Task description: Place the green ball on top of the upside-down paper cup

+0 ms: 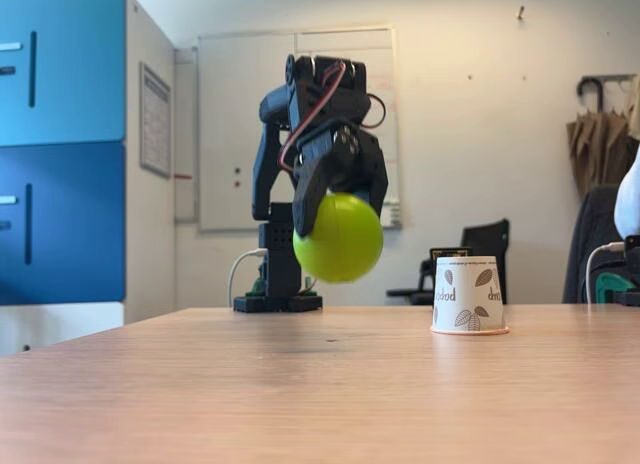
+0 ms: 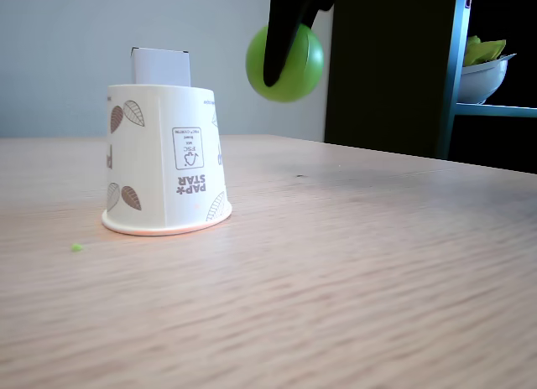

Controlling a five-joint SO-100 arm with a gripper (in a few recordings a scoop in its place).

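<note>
Your fingers (image 1: 340, 199) are closed around the green ball (image 1: 338, 238), one dark finger crossing its front, and most of the ball bulges out below them. You hold it in the air above the surface (image 1: 300, 384). The upside-down paper cup (image 1: 468, 295) stands rim-down, well apart from the ball, on the surface's right part in this fixed view.

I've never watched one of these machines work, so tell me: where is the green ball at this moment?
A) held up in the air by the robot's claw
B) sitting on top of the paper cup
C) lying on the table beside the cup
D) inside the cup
A: the claw grips the green ball well above the table, off to one side of the upside-down cup, whose top is bare.
</note>
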